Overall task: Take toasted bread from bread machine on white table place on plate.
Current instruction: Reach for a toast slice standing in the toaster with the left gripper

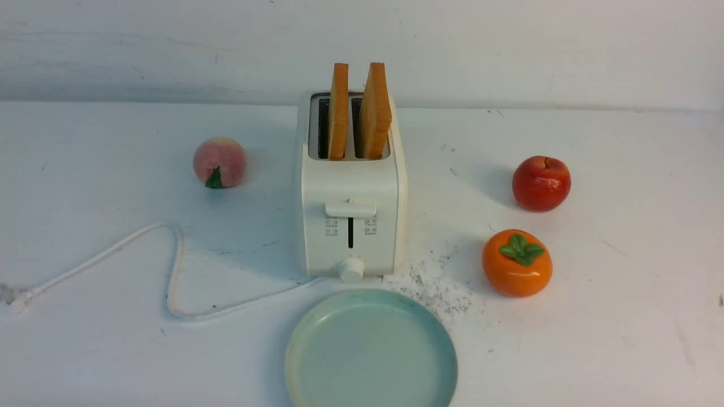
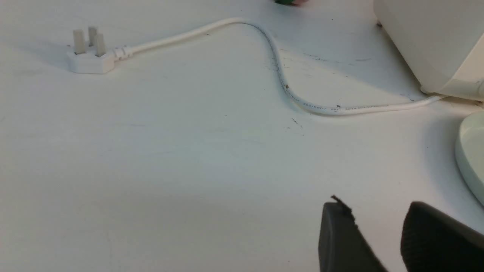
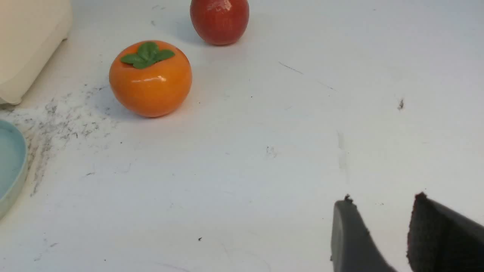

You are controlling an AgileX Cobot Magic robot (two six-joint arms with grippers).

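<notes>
Now two toast slices (image 1: 338, 113), one plate (image 1: 370, 350).

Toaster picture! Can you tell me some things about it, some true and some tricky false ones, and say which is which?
1. Two slices of toasted bread stand in the bread machine. True.
2. One slice lies on the plate. False: no toast is on it.
3. The red apple sits on the robot's left of the bread machine. False: it is on the right; the peach is on the left.
4. The plug lies loose on the white table. True.
5. The left claw holds a slice. False: its jaws stand apart with nothing between them.
</notes>
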